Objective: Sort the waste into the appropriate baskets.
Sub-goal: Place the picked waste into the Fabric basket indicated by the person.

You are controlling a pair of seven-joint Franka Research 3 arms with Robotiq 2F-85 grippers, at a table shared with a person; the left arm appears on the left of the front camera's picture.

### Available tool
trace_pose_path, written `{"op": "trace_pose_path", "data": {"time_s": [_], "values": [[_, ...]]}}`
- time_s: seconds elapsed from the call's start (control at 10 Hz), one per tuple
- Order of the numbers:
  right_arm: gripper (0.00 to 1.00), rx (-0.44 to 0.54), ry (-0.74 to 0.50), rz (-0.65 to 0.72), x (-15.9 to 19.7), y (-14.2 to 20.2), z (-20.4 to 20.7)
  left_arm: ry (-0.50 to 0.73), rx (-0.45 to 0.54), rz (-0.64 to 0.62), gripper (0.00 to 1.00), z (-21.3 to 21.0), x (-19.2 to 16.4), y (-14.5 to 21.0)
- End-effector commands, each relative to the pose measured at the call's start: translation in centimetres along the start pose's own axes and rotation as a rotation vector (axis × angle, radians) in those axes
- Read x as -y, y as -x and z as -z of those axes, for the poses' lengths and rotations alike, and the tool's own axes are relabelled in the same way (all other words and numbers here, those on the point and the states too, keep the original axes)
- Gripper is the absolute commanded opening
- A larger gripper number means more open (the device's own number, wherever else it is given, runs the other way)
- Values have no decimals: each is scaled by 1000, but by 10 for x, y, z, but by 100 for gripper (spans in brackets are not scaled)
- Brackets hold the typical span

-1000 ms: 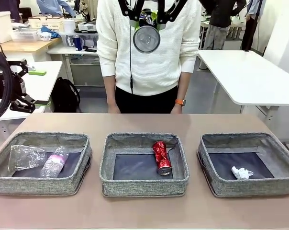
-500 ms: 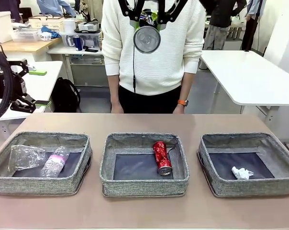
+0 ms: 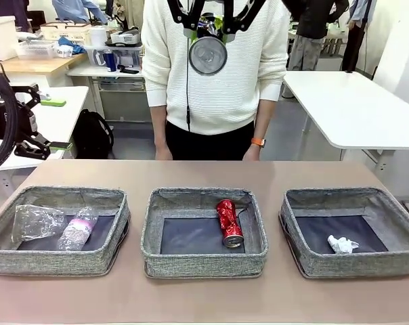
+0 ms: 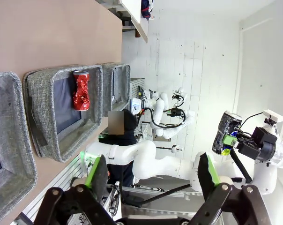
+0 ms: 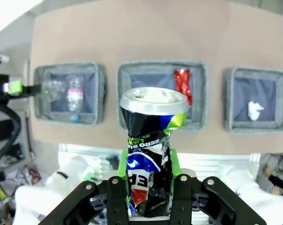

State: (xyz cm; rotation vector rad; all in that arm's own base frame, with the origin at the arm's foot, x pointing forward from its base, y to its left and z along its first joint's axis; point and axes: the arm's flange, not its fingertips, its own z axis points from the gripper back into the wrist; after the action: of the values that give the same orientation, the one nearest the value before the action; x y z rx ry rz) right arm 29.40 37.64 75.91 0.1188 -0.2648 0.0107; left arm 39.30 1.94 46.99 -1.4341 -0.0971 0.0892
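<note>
Three grey baskets stand in a row: left [image 3: 55,261], middle [image 3: 204,264], right [image 3: 357,265]. In the left basket lie a clear cup [image 3: 36,222] and a bottle with a pink label [image 3: 77,231]. A red can [image 3: 229,222] rests in the middle basket, and a white paper wad [image 3: 341,244] in the right one. High above the middle basket, my right gripper [image 5: 148,187] is shut on a crumpled dark printed can [image 5: 153,145], which the front view shows end-on [image 3: 208,54]. My left gripper [image 4: 152,173] is open and holds nothing, off the table's left side.
A person in a white sweater [image 3: 214,88] stands at the far table edge, hands low behind it. My left arm [image 3: 18,125] hangs beside the table's left end. A white table [image 3: 353,108] stands back right. Bare tabletop [image 3: 204,172] lies beyond the baskets.
The person has shifted slightly sideways. Both grippers and all the waste stay where they were.
</note>
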Motion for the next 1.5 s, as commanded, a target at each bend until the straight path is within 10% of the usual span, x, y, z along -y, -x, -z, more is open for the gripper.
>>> {"op": "trace_pose_path", "data": {"time_s": [0.0,1.4], "values": [[37,0,1,-4,3,3,1,10,13,3,100,2,2,2],[37,0,1,-4,3,3,1,10,13,3,100,2,2,2]]}}
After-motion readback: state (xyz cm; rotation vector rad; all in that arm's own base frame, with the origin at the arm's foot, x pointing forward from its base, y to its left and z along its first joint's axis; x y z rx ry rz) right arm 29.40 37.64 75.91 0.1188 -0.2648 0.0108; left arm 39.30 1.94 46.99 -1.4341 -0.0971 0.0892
